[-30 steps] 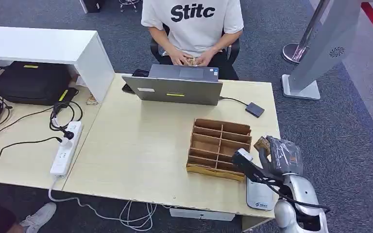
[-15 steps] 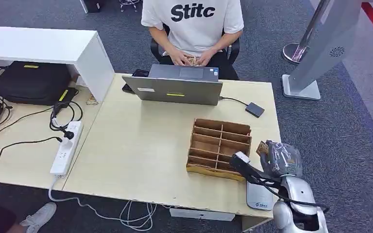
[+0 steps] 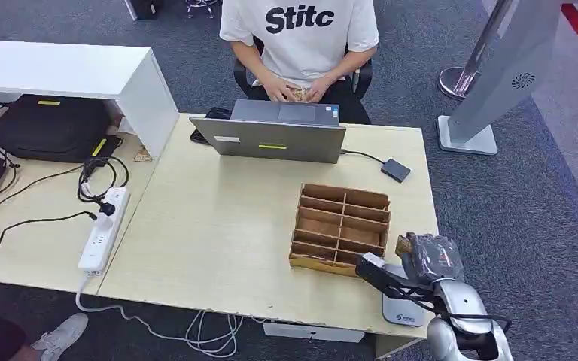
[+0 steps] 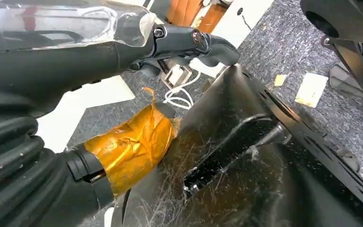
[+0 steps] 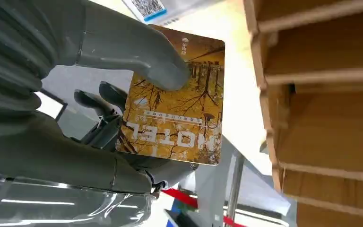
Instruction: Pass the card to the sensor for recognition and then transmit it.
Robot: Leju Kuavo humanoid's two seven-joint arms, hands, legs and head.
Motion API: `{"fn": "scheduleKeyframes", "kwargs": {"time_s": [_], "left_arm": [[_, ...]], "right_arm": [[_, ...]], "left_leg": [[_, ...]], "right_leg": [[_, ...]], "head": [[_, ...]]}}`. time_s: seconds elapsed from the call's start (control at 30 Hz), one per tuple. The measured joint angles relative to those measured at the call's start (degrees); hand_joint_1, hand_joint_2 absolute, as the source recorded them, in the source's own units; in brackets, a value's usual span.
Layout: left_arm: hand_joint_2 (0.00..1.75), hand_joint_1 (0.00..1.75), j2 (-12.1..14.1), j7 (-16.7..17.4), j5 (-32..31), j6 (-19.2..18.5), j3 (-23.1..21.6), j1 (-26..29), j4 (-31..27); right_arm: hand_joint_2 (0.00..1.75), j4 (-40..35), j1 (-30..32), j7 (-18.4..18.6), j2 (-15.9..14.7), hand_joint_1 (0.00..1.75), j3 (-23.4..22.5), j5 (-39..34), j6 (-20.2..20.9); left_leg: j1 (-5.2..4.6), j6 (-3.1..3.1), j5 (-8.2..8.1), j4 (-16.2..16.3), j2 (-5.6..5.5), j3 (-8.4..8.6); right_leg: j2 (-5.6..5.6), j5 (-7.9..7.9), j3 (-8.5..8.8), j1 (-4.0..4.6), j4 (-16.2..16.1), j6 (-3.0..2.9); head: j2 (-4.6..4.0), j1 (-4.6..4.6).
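1. Right hand [image 5: 99, 118] pinches the flat yellow-brown hotel card [image 5: 175, 101], thumb on its face, fingers behind.
2. Card sits over the table's near right corner, above the grey reader pad [image 3: 400, 307], right of the wooden divider tray [image 3: 339, 226].
3. Card looks light, stiff and slick; a flat pinch by one end seems best, leaving the face free.
4. Left hand [image 4: 75, 94]: open, empty and idle.

Sitting behind an open laptop [image 3: 269, 140] on the surface [image 3: 211, 233]: a person [image 3: 299, 45]. Lying at left: a white power strip [image 3: 102, 229], near a black bag [image 3: 51, 128].

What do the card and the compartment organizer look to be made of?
The card, held by the right robot hand, looks like glossy printed plastic: stiff, rounded corners, though laminated paper is possible. The organizer looks like unfinished thin wood or board: matte brown with raw edges.
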Motion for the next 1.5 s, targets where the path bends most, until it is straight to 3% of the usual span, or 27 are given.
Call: {"fn": "scheduleKeyframes", "kwargs": {"time_s": [0.63, 0.77, 0.87, 1.17, 1.37, 1.5], "left_arm": [[1.75, 0.0, 0.1, -0.1, 1.3, -1.0, 0.5, 0.1, 0.0], [1.75, 0.0, 0.1, -0.2, 1.3, -1.1, 0.7, 0.2, 0.0], [1.75, 0.0, 0.1, -0.2, 1.3, -1.4, 0.8, 0.2, 0.0], [1.75, 0.0, 0.1, -0.4, 1.7, -2.2, 1.9, 0.5, 0.0], [1.75, 0.0, 0.1, -0.5, 2.1, -2.3, 3.1, 0.8, 0.0], [1.75, 0.0, 0.1, -0.5, 2.6, -2.5, 4.2, 1.1, 0.0]], "right_arm": [[1.75, -0.5, 0.0, 0.5, -3.4, 1.75, 2.6, -3.5, 1.6], [1.75, -1.4, 0.0, 0.5, -3.7, 1.75, 3.2, -3.8, -0.3], [1.75, -4.0, 0.2, 0.2, -2.4, 1.75, 3.2, -5.3, -3.7], [1.75, -14.1, 0.1, -4.7, 5.7, 1.75, 2.5, -11.4, -12.1], [1.75, -13.3, -6.4, -6.3, 10.2, 1.75, 4.8, -15.7, -8.5], [1.75, -7.6, -13.7, -6.3, 12.9, 1.75, 6.6, -18.4, -6.1]], "left_leg": [[0.0, 0.0, 0.0, 0.0, 0.01, 0.01], [-0.01, 0.0, 0.0, 0.0, 0.01, 0.01], [0.0, 0.0, 0.0, 0.0, 0.01, 0.02], [0.02, -0.01, 0.0, 0.0, 0.03, 0.03], [0.01, -0.02, 0.02, 0.0, 0.07, 0.1], [0.01, -0.03, 0.03, -0.1, 0.09, 0.17]], "right_leg": [[0.01, 0.0, 0.0, 0.0, 0.0, 0.0], [0.01, 0.0, 0.0, 0.0, 0.0, 0.0], [0.02, -0.01, 0.0, 0.0, 0.0, 0.0], [0.03, -0.03, 0.01, 0.01, 0.0, -0.04], [0.1, -0.02, 0.08, 0.0, 0.0, -0.04], [0.13, -0.02, 0.12, 0.01, 0.1, -0.04]], "head": [[0.0, -0.02], [0.0, -0.02], [0.0, -0.02], [0.0, 0.0], [0.0, 0.0], [0.0, -0.02]]}}
